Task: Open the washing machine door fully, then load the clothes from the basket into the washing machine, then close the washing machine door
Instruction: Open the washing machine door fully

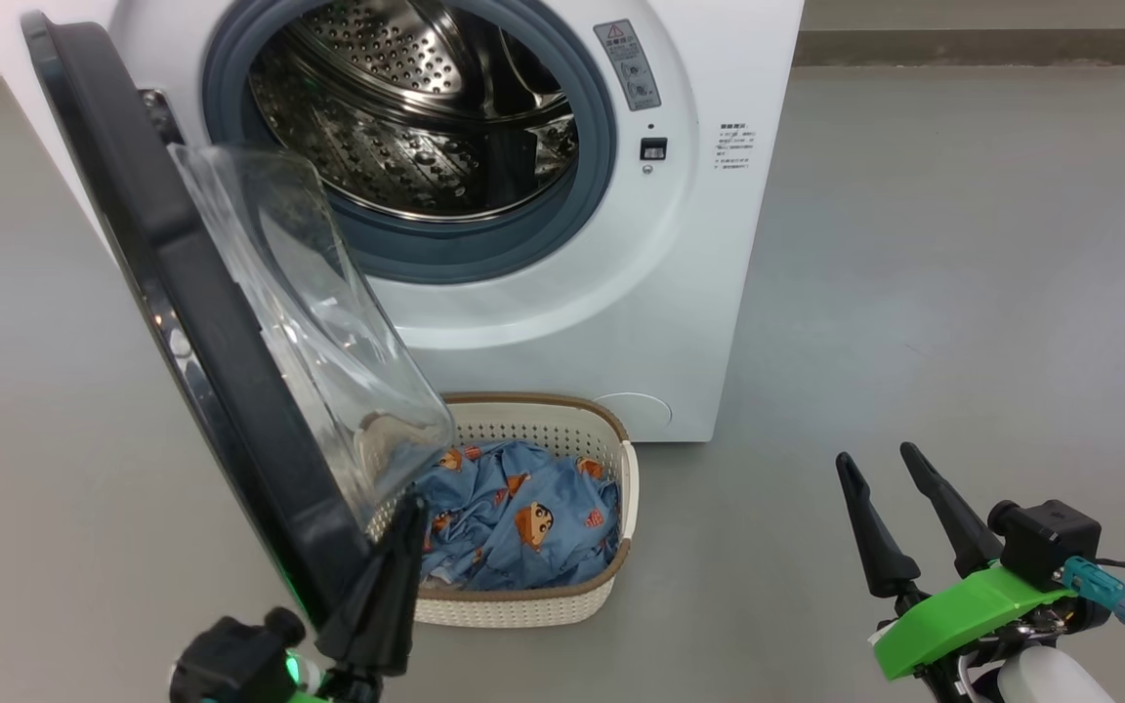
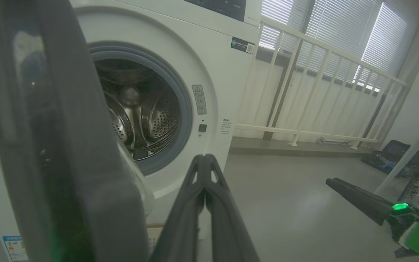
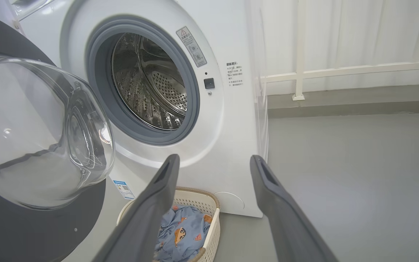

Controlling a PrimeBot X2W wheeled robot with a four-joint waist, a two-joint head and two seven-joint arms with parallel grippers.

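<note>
Door part-open | left gripper (image 1: 412,508) pinched together at washing machine door (image 1: 211,371) edge — swing it wide, slowly, clear of basket (image 1: 627,488) | right gripper (image 1: 877,456) spread, idle

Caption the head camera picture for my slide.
Washing machine door open, drum empty, clothes in the basket; shut left gripper by the door's edge, right gripper open.
</note>
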